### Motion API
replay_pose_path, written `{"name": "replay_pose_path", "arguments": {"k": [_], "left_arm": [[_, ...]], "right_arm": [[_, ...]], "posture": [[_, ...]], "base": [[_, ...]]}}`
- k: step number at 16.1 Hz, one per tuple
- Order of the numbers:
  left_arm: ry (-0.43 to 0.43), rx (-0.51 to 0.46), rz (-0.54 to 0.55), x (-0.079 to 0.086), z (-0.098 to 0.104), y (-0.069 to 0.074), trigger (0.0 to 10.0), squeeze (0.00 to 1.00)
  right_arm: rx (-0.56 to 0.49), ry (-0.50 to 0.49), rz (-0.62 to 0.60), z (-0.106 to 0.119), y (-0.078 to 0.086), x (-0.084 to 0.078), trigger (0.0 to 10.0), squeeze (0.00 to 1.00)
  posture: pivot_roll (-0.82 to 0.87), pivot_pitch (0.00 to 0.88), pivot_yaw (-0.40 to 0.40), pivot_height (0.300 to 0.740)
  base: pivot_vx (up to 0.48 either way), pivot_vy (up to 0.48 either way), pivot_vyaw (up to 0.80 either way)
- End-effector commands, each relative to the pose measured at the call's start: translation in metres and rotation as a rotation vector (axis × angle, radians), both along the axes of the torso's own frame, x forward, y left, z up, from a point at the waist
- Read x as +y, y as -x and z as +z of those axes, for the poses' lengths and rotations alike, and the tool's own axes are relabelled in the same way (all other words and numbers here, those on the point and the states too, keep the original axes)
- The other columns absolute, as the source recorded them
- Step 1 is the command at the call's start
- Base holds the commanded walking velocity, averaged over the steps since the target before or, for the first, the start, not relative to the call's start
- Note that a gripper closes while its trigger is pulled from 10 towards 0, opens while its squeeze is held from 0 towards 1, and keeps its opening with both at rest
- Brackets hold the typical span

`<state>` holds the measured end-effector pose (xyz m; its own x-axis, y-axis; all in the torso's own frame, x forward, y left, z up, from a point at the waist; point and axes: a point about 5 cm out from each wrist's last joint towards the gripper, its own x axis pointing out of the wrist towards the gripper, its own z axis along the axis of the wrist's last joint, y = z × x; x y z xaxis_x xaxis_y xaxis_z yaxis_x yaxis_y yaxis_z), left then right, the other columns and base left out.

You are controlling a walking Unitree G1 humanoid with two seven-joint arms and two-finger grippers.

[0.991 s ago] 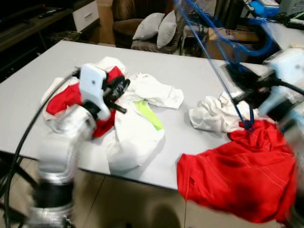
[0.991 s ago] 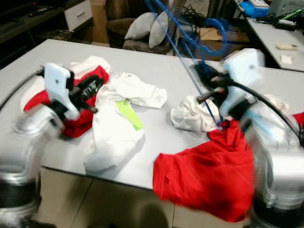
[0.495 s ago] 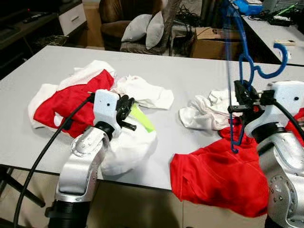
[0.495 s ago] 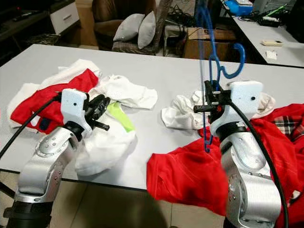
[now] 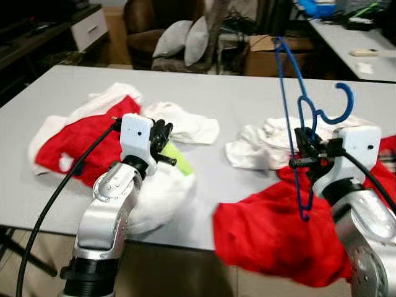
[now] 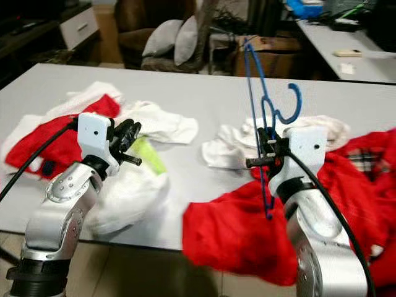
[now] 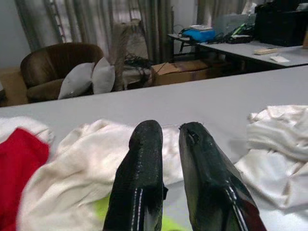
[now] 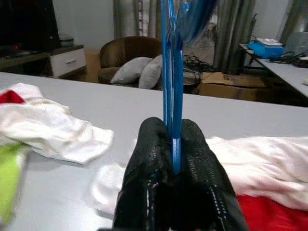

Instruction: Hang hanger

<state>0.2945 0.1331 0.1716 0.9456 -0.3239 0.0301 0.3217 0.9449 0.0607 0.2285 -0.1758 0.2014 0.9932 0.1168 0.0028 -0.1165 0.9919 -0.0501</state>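
My right gripper (image 6: 267, 148) clamps a blue hanger (image 5: 296, 117), pinched tight between both fingers (image 8: 192, 159), raised above the table (image 5: 247, 105). The hanger stands nearly upright out of my grip, hook (image 5: 339, 105) curling above and to the outer side of the hand, thin wire frame rising high past it and dropping below toward a red garment (image 5: 272, 235) beneath my wrist. A white cloth (image 5: 260, 145) lies just ahead of the fingers.

My left gripper (image 7: 166, 144) holds nothing, fingers a narrow gap apart, hovering over a white garment (image 5: 158, 192) with a green stripe (image 5: 179, 161).

As I judge it, I am at the carrying step: hanger secured, no rail yet in sight. Next I must find one and bring the hook over it, keeping the frame clear of the clothes.
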Motion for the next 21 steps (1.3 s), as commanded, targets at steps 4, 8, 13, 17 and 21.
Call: {"name": "replay_pose_path", "arguments": {"k": [4, 8, 13, 17, 21], "left_arm": [[-0.011, -0.024, -0.019, -0.006, 0.005, -0.004, 10.0, 0.00], [-0.004, -0.009, 0.013, 0.002, 0.006, -0.008, 10.0, 0.00], [-0.027, -0.024, 0.006, -0.002, 0.004, -0.009, 10.0, 0.00], [-0.006, 0.026, 0.032, 0.000, -0.006, -0.009, 10.0, 0.00], [-0.004, 0.030, -0.072, -0.016, -0.011, -0.008, 10.0, 0.00]], "right_arm": [[-0.027, 0.038, -0.060, 0.001, 0.006, -0.010, 10.0, 0.00], [-0.013, -0.045, -0.082, -0.006, 0.011, -0.009, 10.0, 0.00], [-0.009, -0.053, -0.161, -0.010, 0.015, -0.021, 10.0, 0.00], [-0.002, 0.024, -0.117, -0.008, 0.014, -0.021, 10.0, 0.00], [0.033, 0.059, -0.101, -0.010, 0.018, -0.030, 10.0, 0.00]], "posture": [[-0.14, 0.000, 0.047, 0.740], [-0.13, 0.000, 0.042, 0.740], [-0.14, 0.000, 0.050, 0.740], [-0.15, 0.000, 0.043, 0.740], [-0.18, 0.000, 0.031, 0.740]], "base": [[0.000, -0.480, 0.00], [0.000, 0.120, -0.40], [0.000, -0.190, -0.80], [0.000, 0.120, -0.32], [0.000, 0.000, 0.00]]}}
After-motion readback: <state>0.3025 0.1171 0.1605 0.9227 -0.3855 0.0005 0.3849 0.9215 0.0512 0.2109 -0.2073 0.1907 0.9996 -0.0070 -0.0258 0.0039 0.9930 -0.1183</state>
